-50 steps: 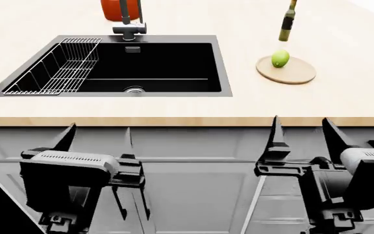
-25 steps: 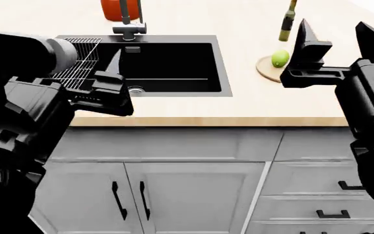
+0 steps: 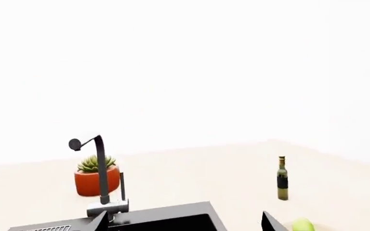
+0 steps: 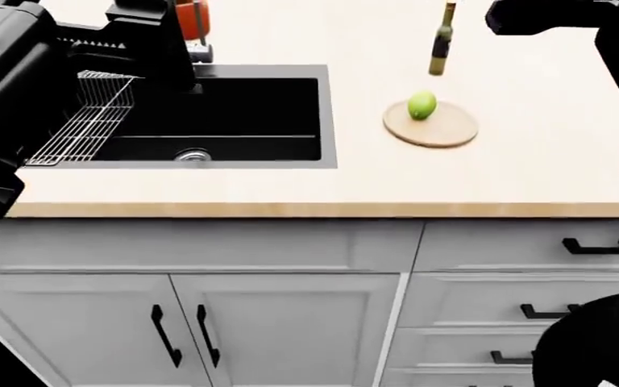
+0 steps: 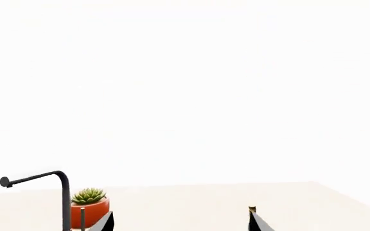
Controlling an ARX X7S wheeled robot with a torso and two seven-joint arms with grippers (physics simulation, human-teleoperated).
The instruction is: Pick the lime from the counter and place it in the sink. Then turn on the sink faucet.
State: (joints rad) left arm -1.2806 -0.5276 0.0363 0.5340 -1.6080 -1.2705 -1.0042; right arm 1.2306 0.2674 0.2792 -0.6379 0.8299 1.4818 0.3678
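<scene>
The lime [image 4: 422, 105] rests on the round board [image 4: 431, 125], nearer the right claw [image 5: 181, 222], spread wide, empty.

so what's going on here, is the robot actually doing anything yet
Nothing is held yet. The small yellow-green lime sits on a round tan wooden board on the pale beige counter, beside a dark wine bottle. The black rectangular sink holds only its wire rack. Both arms are raised over the counter, the left gripper open near the grey curved faucet; neither touches the lime.
</scene>
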